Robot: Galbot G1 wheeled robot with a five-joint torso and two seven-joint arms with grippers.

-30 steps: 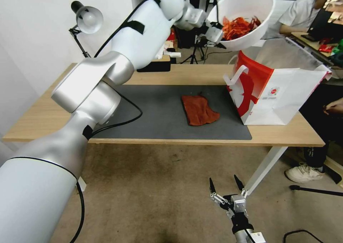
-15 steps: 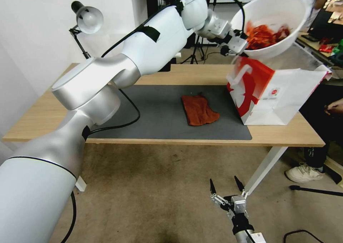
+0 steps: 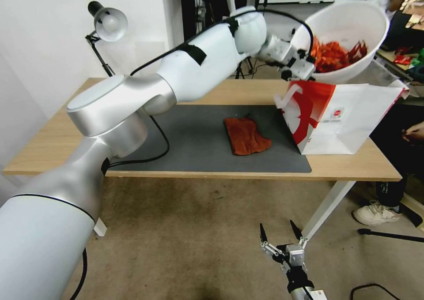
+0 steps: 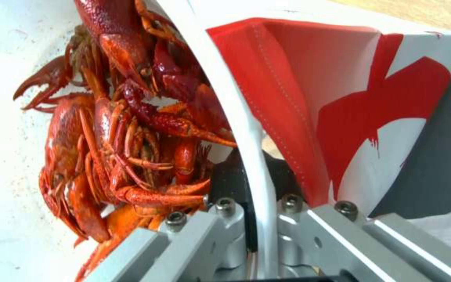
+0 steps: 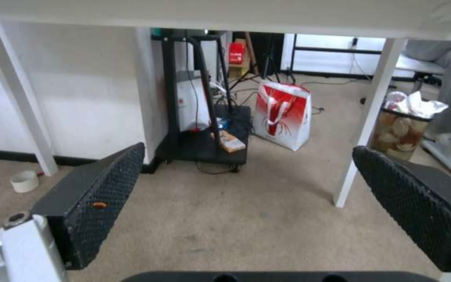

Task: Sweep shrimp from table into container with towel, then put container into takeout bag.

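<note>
Head view, upper right: the left gripper (image 3: 304, 67) is clamped on the rim of the container (image 3: 349, 73), with shrimp (image 3: 335, 55) inside, above the takeout bag (image 3: 349, 119). The towel (image 3: 245, 136) lies mid-counter (image 3: 349, 167). At bottom, the right gripper (image 3: 279, 233) hangs with jaws apart.

Your left arm stretches up and forward, its left gripper (image 3: 304, 67) clamped on the container (image 3: 349, 39) rim; your right gripper (image 3: 278, 231) hangs low near the floor, fingers spread apart.
</note>
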